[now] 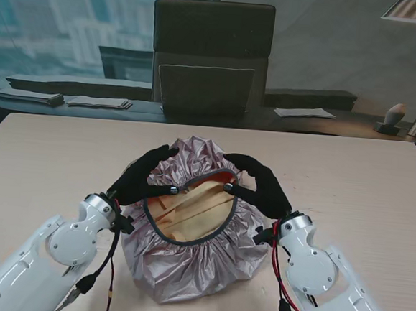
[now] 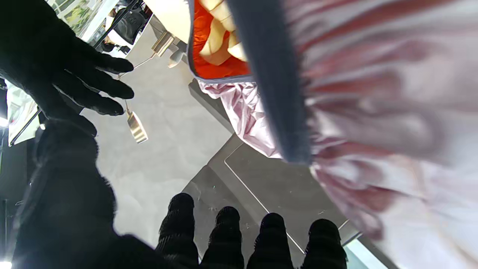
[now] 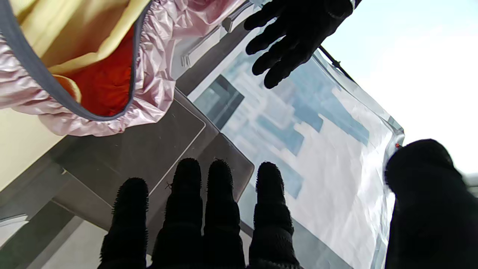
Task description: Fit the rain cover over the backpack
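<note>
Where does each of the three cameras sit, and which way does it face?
Stand: above the shoulders, looking down at the rain cover, both arms, table.
Left wrist: along the left robot hand fingers, cover edge close.
Right wrist: along the right robot hand fingers.
Shared: both wrist views show the grey elastic rim and the opposite hand.

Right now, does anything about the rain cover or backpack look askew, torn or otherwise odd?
Nothing looks damaged. The pink rain cover is bunched around the backpack, whose orange and cream side shows through the grey elastic hem. The left hand and right hand are at the opening's far edge.
</note>
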`<state>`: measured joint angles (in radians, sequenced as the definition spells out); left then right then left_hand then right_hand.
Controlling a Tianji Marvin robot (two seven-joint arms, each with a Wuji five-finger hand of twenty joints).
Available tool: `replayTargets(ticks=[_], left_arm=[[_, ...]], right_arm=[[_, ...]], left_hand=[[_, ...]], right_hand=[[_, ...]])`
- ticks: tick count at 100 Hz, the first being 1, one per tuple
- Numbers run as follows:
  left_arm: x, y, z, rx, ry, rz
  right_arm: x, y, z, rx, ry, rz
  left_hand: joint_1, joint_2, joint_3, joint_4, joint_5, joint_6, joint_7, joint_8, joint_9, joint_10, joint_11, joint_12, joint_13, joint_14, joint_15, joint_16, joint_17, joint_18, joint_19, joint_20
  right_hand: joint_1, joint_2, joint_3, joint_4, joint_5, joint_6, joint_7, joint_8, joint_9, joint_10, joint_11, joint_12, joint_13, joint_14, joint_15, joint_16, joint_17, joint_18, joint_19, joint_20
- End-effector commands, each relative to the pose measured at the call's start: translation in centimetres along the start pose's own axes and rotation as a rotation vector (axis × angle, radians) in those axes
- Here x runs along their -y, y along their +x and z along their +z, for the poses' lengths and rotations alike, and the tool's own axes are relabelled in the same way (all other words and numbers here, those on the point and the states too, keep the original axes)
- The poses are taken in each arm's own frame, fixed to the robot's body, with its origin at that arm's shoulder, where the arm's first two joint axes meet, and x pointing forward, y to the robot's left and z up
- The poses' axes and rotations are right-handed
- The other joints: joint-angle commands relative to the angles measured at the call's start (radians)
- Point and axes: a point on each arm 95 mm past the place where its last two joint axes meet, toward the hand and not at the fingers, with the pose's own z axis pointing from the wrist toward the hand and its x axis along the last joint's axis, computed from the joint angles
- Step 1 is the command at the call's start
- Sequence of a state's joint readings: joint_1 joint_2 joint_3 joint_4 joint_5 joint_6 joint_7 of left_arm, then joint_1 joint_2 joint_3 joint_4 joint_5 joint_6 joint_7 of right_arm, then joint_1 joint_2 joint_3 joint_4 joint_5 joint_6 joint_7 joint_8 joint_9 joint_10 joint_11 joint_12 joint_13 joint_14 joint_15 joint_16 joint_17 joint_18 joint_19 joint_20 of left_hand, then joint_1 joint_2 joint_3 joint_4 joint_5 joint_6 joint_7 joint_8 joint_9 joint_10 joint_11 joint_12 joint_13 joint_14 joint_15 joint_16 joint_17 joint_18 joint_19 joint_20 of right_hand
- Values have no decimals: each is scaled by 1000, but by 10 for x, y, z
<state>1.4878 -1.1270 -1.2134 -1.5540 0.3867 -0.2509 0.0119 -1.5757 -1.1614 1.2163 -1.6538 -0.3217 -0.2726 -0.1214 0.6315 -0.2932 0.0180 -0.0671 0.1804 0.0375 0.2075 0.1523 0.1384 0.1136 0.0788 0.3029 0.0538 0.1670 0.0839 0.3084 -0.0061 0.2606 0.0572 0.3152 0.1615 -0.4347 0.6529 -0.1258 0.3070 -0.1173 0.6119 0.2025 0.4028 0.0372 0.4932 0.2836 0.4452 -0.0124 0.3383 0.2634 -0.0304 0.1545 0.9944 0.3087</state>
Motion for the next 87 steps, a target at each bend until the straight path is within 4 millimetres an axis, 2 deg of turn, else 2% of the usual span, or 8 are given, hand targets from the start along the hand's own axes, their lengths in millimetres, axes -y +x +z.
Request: replayTargets(ticks=[1,26,87], left_arm=[[-3,-6,-5,18,-10,-14],[-2,-9,-5,32,-7,1],[1,-8,-6,40,2,14]], right_arm=[[3,-10,-1,42,-8,-5],[10,-20,1,117,-53,55],[12,-16,0,98,-36,39]], left_hand=[[11,6,-25,40,-18,-27,14,18,4,-10,6,2,-3,-1,14,18,5,7,20,18],[18,8,-19,47,-19,-27,44,31,11,-9,22,-4,3,5,35,21,17,9,22,19],[21,8,-12,52,-23,-27,65,39,17,-7,38,-16,5,11,49,17,10,19,16,16]], right_hand=[[-58,2,-2,35,-32,-23,-18,-19,-9,10,-20,-15,-48,-15,-22,-17,-26,-27,-26,-14],[-11,-3,-12,33,-17,-36,-1,-13,-12,9,-7,-8,-57,-21,-16,-14,-32,-38,-44,-9],[6,-1,-28,40,-7,-32,6,-11,-12,15,2,-5,-67,-17,-7,-11,-39,-41,-52,13]])
